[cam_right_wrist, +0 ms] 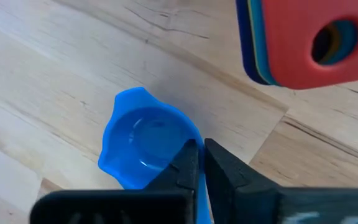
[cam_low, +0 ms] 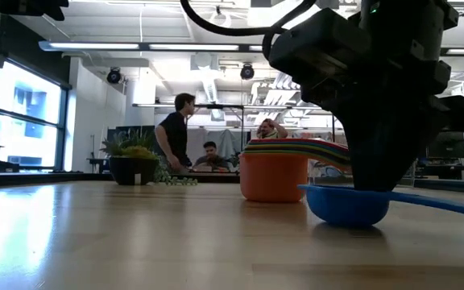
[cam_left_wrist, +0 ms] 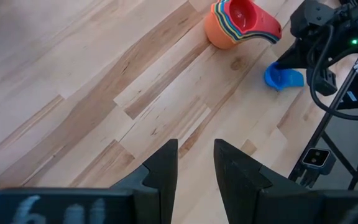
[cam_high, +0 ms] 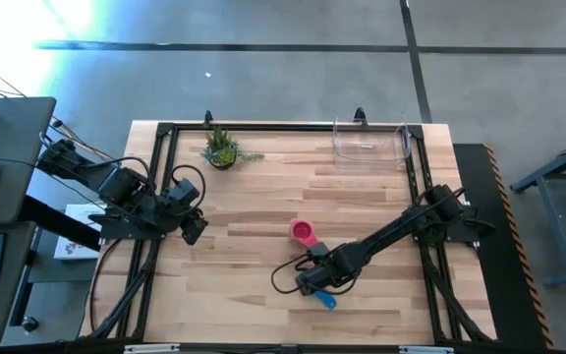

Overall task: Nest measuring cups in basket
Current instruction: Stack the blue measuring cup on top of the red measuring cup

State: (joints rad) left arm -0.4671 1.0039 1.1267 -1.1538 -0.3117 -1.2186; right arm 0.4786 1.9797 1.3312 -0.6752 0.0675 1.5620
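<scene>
The blue measuring cup (cam_right_wrist: pixel 143 144) sits on the table (cam_high: pixel 263 197) right under my right gripper (cam_right_wrist: pixel 199 163), whose jaws are pinched together on the cup's rim where the handle starts. I take that hold to be deliberate: clamping the thin wall near the handle lets the bowl hang level when I lift it.

Just beside the gripper stands the nested stack of cups (cam_left_wrist: pixel 238 23), an orange-red one outermost with coloured layers inside; I cannot count them reliably, only that several handles fan out together in the low view. So I see one loose cup and one stack. Stacking them first makes sense to me, since one bundle travels easier than many.

Far from the gripper, at the table's back edge, waits the single clear basket (cam_high: pixel 369 142), with nothing visible in it. One small potted plant (cam_high: pixel 222 149) stands along that same edge, well apart from it.

My left gripper (cam_left_wrist: pixel 195 162) idles well off to the far side of the table, jaws parted, holding nothing.
</scene>
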